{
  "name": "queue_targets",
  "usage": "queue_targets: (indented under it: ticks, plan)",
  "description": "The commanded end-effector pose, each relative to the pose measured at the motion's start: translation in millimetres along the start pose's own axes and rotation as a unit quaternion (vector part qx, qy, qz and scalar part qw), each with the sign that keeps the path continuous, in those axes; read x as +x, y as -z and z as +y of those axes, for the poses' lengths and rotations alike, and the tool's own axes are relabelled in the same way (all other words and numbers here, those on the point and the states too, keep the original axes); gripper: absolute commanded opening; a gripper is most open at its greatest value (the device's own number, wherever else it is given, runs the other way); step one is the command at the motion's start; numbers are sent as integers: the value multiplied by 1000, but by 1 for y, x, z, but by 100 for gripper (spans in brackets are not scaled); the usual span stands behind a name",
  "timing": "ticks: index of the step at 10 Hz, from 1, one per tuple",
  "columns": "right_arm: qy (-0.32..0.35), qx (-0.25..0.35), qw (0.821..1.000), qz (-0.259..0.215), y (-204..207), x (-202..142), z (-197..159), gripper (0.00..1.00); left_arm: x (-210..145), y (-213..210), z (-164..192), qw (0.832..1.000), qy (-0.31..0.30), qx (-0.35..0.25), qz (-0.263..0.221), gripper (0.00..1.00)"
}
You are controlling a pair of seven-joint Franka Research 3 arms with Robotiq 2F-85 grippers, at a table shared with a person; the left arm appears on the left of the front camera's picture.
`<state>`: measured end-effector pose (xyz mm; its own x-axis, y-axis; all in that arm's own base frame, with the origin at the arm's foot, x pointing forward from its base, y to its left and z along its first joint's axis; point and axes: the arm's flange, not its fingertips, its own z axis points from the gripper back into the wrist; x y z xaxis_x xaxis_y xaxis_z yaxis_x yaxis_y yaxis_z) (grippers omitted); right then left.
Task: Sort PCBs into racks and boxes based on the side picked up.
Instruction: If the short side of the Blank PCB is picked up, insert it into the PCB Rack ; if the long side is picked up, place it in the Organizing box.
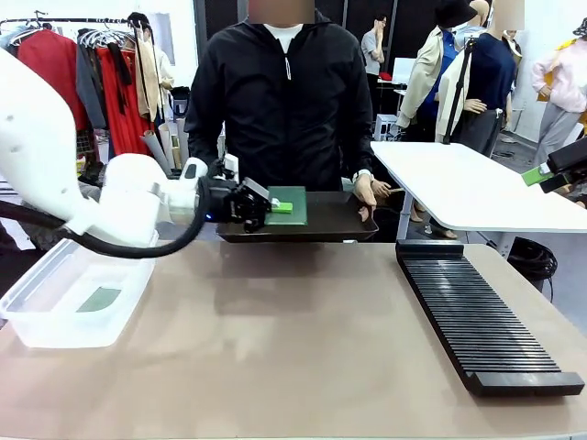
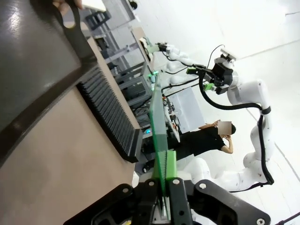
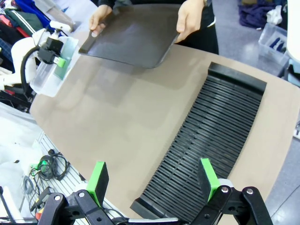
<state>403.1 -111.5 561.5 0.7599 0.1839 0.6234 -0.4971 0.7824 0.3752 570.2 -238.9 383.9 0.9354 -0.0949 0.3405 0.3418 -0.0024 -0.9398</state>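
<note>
Over the far edge of the tabletop [image 1: 275, 348], left of its middle, my left gripper [image 1: 275, 207] is clamped on a green PCB [image 1: 287, 205], pinching one edge between its green pads. From the front the board shows a plain green face and hangs just above the near part of a shallow black tray [image 1: 335, 220]. My left wrist camera sees that board edge-on, rising straight up from between the closed fingers [image 2: 170, 164].

A person in a black jacket [image 1: 284, 92] stands at the far side and holds the tray with a hand [image 1: 365, 191] on its right end; the right wrist camera shows both hands on the tray, one at each end.

At the left edge of the tabletop sits the clear plastic box [image 1: 69, 298], with one green PCB lying flat on its floor [image 1: 99, 299].

Along the right side of the tabletop lies the long black rack [image 1: 477, 316], its slots running from the far edge toward the near right corner, where its raised lip sits. I can't make out any board in its slots.

My right gripper [image 3: 154, 180] hangs high above the near end of the rack, jaws spread wide, nothing between them. From the front its green pad tip shows at the picture's right edge, well above the tabletop.
</note>
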Motion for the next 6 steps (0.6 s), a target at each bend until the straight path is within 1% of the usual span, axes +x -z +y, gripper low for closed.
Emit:
queue_targets:
  ticks: [1,2,3,4,6]
  plan:
    - [-1,1,1000,-2,-1,1,1,100,11,-39,-32,999,9,38,-6,0]
    - [-1,1,1000,-2,-1,1,1,100,14,-58,-43,998,8,61,-4,0]
    - [-1,1,1000,-2,-1,1,1,100,17,-80,-50,995,-6,99,8,0]
    - [-1,1,1000,-2,-1,1,1,100,20,-106,-60,987,-18,151,40,0]
    - [-1,1,1000,-2,-1,1,1,100,29,-150,-89,977,-14,207,57,0]
